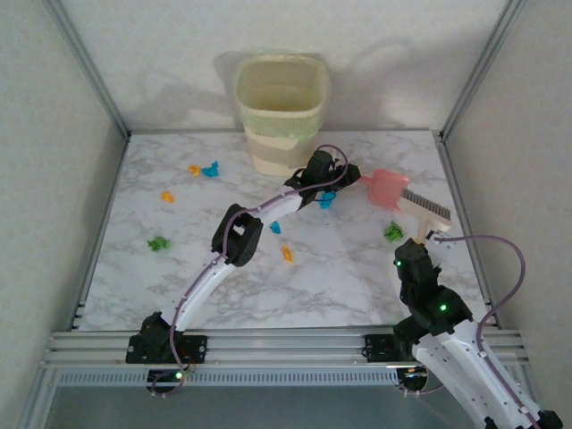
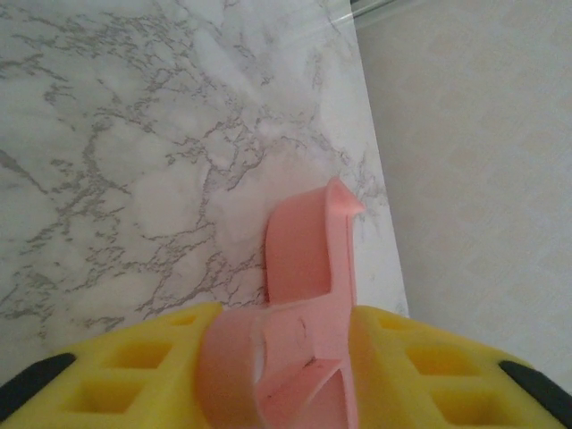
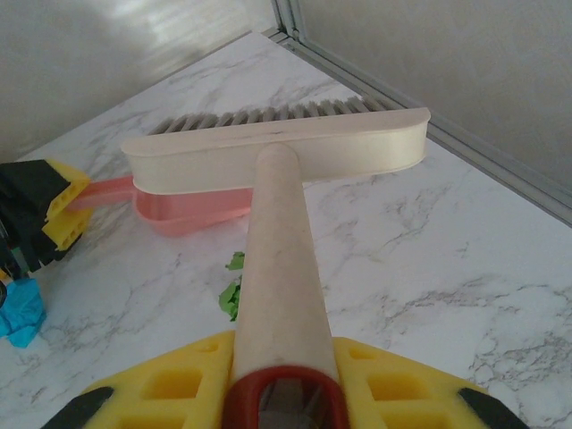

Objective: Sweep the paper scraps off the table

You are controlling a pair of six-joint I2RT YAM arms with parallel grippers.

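– Left gripper (image 2: 286, 357) of mine is pinching the pink dustpan (image 1: 390, 188) by its handle. Both yellow fingers (image 2: 134, 366) are pressing against the plastic, so I am counting it as gripped.
– And the other one?
– My right gripper (image 3: 281, 380) is clamping the brush (image 3: 277, 156) by its pale handle. The bristles are pointing away from me, and the head is sitting just beside the pan at the far right of the table (image 1: 340, 286), perhaps touching it.
– Why are you holding them like that?
– I am pairing them, the pan as catcher and the brush as pusher. I am guessing the pan's mouth will need to be lying flat in front of a scrap before any sweeping is worth trying.
– Where are the paper scraps (image 1: 211, 169) lying?
– They are lying scattered on the marble. Orange and blue bits are sitting far left near the bin (image 1: 281, 107), with a green one lower on the left. Blue and orange ones are lying mid-table by my left arm, and a green one near the brush handle.
– What is each camera giving you?
– The overhead view is giving me the whole spread and the bin. The left wrist view is showing the finger contact on the handle, which is too small to read from above. The right wrist view is showing that green scrap close beside the brush handle, and a blue one by my left fingers.
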